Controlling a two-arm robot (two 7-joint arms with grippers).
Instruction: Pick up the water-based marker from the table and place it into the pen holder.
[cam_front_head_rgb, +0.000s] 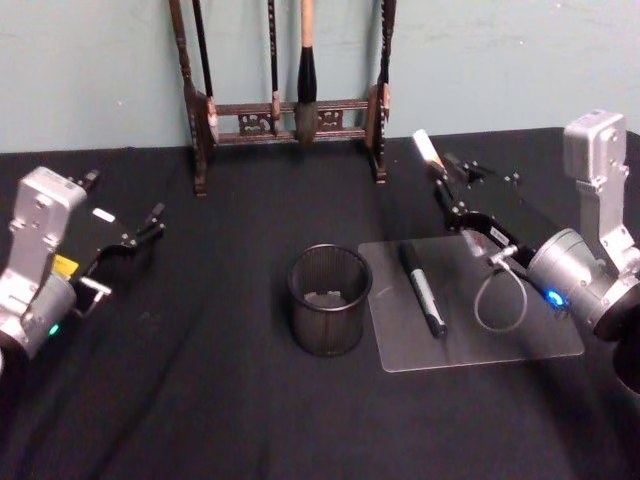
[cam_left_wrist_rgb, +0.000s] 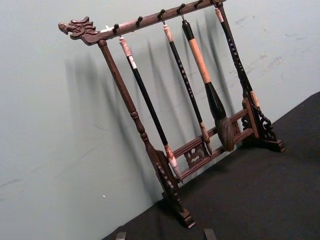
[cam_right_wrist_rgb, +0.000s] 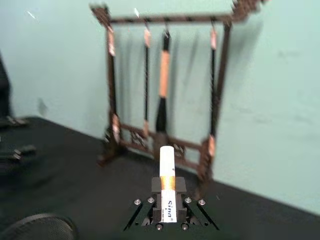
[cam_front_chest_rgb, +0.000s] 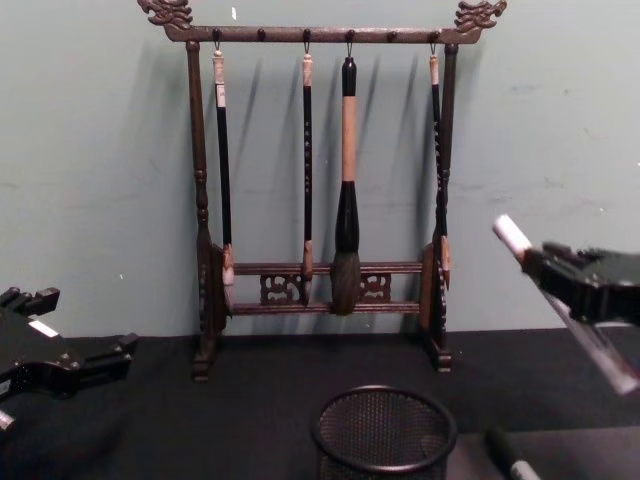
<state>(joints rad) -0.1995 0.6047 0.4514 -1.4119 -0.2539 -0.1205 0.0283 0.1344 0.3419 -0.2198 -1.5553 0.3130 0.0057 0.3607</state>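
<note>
A black-draped table (cam_front_head_rgb: 200, 400) against a pale green wall, a wooden brush rack (cam_front_head_rgb: 290, 115) at the back. The marker (cam_front_head_rgb: 430, 153) is off the table, white end up and tilted, pinched between the jaws of the right gripper (cam_front_head_rgb: 448, 187) in the upper right of the head view. It is held well apart from the holder (cam_front_head_rgb: 325, 330), which stands at centre frame. A second, dark marker (cam_front_head_rgb: 422, 290) lies on a clear sheet (cam_front_head_rgb: 500, 330) just right of the holder. The left gripper (cam_front_head_rgb: 145, 228) waits at the left edge, jaws spread.

The risks appear to lie in the drop. The marker sits at a slant in the grip, so its low end could catch the holder's rim, glance off, or tip the light mesh cup. A release from too high might bounce it out. The cable loop (cam_front_head_rgb: 500, 300) under the right wrist hangs just above the sheet and could drag the loose marker.

The held marker's lower end shows below the fingers in the head view. A pale shape on the holder's floor cannot be made out. The chest view cuts off the holder's base and most of the second marker.
</note>
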